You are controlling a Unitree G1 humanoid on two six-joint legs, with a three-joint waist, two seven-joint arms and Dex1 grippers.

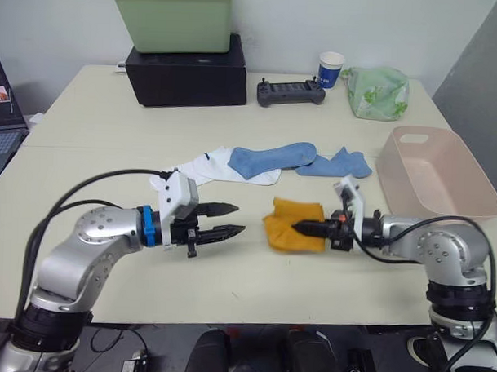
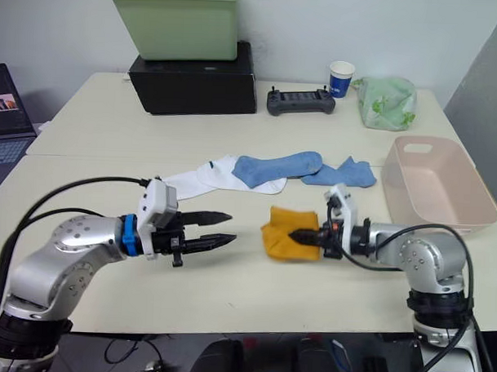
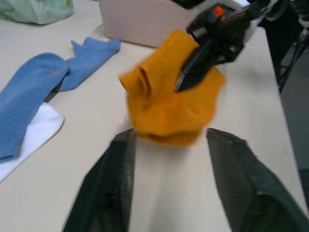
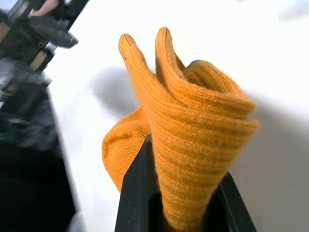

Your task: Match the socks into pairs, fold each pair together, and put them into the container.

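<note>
Left gripper (image 1: 229, 220): black fingers parted, empty, pointing across the table toward the orange pair, apart from it.

White socks (image 1: 202, 167): flat near table centre, small dark mark on one, partly under a light blue sock.

Light blue socks: one long (image 1: 270, 158), lying over the white socks' edge; second (image 1: 341, 163) just beside it toward the container, the two touching at their ends.

Orange pair (image 1: 296, 224): mustard-orange ribbed knit, folded into a thick bundle, held above the table in front of the blue socks; in the right wrist view a folded edge stands up between the fingers.

Right gripper (image 1: 306, 227): clamped on the orange pair, fingers pressed either side of the fold.

Container (image 1: 469, 194): pale pink tub, rounded corners, handle slot in the far wall, at the right edge of the table, near the right arm; inside bare.

Surface: cream table (image 1: 88, 115) with a seam running across its left part. Far edge, left to right: laptop (image 1: 4, 124) at the margin, black box (image 1: 187, 74) with light green bin (image 1: 173, 16) on top, black handheld controller (image 1: 291, 92), blue paper cup (image 1: 331, 69) with an unreadable white print, pale green plastic bag (image 1: 377, 92).

Room: plain white wall behind; grey panel at far right. No legible writing.
</note>
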